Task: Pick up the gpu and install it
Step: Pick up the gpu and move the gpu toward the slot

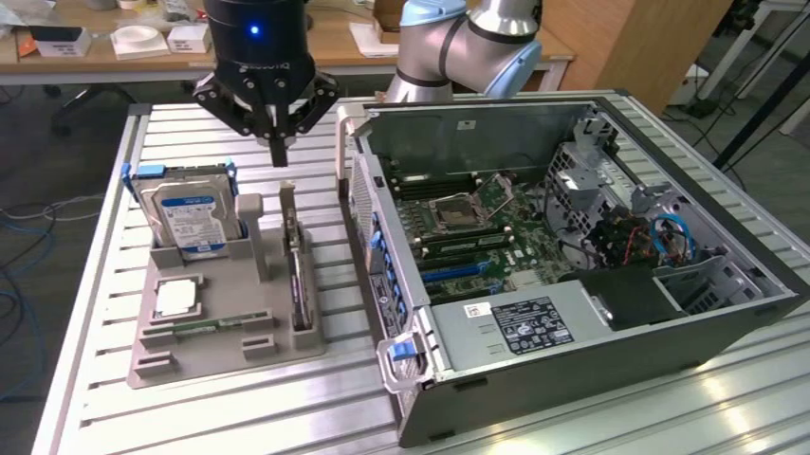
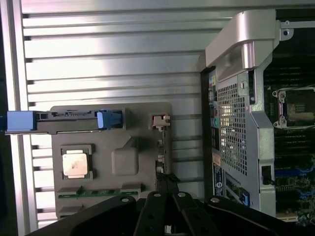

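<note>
Slatted metal counter (image 1: 95,332) w/ a grey parts tray (image 1: 190,365) and an open PC case (image 1: 608,360); one robot arm above.

Left to right in the exterior view:

- **Hard drive:** A hard drive (image 1: 190,216) w/ blue-white label stands upright in the tray. It is lower than the pincer and off toward the exterior view's left of it.
- **Chip:** A square silver chip (image 1: 176,298) lies flat in the tray, further from the pincer on the camera side.
- **Gpu:** The gpu (image 1: 295,275) is a thin black card standing on edge in a tray slot.
- **Pincer:** The pincer (image 1: 279,156) hangs above the card w/ tips pressed together, holding nothing. There is clear air btwn tips and card.
- **PC case:** It sits on the pincer's other side, toward the exterior view's right. It is near the tray and apart from it.

The card's long axis runs from beneath the pincer toward the camera. The tips look nearer its far end, tho the exact spot along its length is hard to fix. In the wrist view the pincer (image 2: 165,184) lines up w/ the gpu (image 2: 159,152), seen edge-on as a thin dark line.

Judged: the gpu is not yet picked up.
</note>
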Motion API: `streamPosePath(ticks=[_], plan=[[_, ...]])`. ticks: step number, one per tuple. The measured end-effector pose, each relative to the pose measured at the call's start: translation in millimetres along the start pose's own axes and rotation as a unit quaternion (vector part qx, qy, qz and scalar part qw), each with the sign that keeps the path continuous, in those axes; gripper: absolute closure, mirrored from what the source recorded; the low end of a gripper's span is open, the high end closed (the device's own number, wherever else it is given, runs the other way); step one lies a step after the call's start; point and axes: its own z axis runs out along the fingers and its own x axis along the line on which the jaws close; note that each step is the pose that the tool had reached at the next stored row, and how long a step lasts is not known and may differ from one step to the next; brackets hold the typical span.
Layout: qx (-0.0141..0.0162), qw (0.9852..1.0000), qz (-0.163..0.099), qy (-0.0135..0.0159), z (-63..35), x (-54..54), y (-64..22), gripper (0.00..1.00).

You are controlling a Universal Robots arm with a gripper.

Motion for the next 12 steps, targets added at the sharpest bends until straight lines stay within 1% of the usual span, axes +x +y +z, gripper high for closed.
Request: streamPosePath(ticks=[12], plan=[[0.0, 1.0, 0.0, 0.0, 11.4, 0.3, -0.5, 0.89]])
